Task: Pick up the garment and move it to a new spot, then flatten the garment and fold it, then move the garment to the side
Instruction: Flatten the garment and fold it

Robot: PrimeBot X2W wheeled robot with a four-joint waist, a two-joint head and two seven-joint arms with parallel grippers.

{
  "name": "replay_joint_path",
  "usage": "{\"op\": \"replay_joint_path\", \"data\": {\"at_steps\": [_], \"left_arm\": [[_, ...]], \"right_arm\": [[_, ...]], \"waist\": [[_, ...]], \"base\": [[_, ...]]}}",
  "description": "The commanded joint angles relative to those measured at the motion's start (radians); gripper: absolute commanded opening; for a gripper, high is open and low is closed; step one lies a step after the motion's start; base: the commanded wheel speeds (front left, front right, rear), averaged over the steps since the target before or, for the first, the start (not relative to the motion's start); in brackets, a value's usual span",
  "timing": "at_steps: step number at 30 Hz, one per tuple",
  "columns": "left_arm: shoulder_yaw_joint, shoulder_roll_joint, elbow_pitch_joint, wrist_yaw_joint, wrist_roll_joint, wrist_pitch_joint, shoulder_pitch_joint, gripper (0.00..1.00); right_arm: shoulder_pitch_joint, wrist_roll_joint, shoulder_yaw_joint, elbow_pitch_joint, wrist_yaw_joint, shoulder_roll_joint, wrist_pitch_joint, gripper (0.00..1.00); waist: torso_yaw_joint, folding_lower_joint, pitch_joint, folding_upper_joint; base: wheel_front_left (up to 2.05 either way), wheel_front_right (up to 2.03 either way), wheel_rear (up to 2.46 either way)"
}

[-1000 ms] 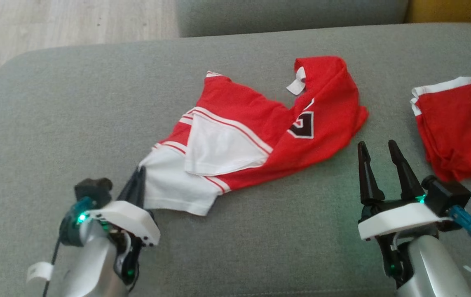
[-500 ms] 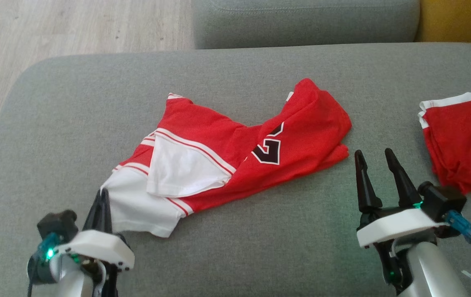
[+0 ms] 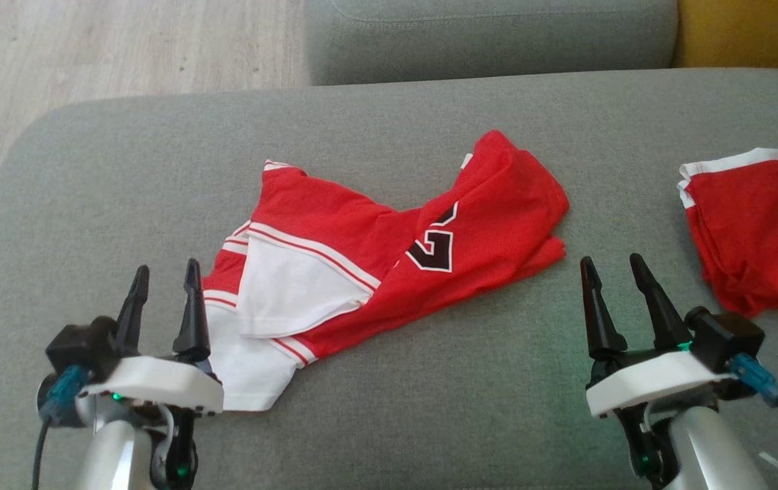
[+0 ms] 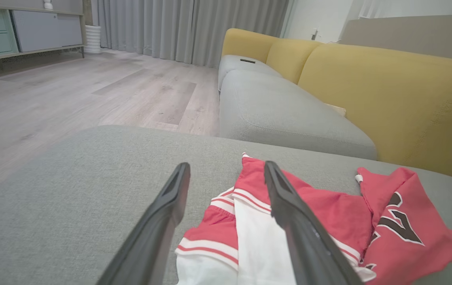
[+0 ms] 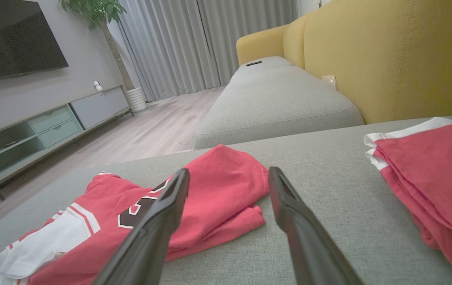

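Nearest the camera, the left gripper (image 3: 167,267) now stands wide, its grip on the white hem just let go; the right gripper (image 3: 612,260) is wide too. Beyond, the garment (image 3: 334,224) lies crumpled mid-sofa (image 3: 123,170), so flattening probably comes next.

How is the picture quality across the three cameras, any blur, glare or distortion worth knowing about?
Head view: even, soft light, no hard shadows on the grey cushion, a green glow beside the right gripper. Left wrist view: wide-angle stretch, the fingers of the left gripper loom large and soft, the garment clearer. Right wrist view: the second red garment smears toward the edge.
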Motion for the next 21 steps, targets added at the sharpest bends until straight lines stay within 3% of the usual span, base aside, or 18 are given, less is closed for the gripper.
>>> {"op": "replay_joint_path", "data": {"at_steps": [1, 13, 21], "left_arm": [[0.03, 0.005, -0.036, -0.004, 0.011, -0.012, -0.034, 1.0], [-0.094, 0.002, 0.096, -0.053, 0.024, -0.012, -0.134, 1.0], [-0.117, 0.005, 0.266, -0.001, 0.047, 0.053, -0.213, 1.0]], "right_arm": [[-0.023, 0.002, 0.024, -0.038, -0.001, -0.002, -0.001, 1.0], [-0.043, 0.001, 0.015, -0.047, -0.001, -0.002, -0.005, 1.0], [-0.057, 0.008, 0.023, -0.038, -0.001, -0.002, -0.011, 1.0]], "waist": [[-0.005, 0.0, 0.006, 0.0], [-0.025, 0.0, 0.063, 0.0], [-0.039, 0.0, 0.089, 0.0]], "base": [[0.0, 0.0, 0.0], [0.0, 0.0, 0.0], [0.0, 0.0, 0.0]]}}
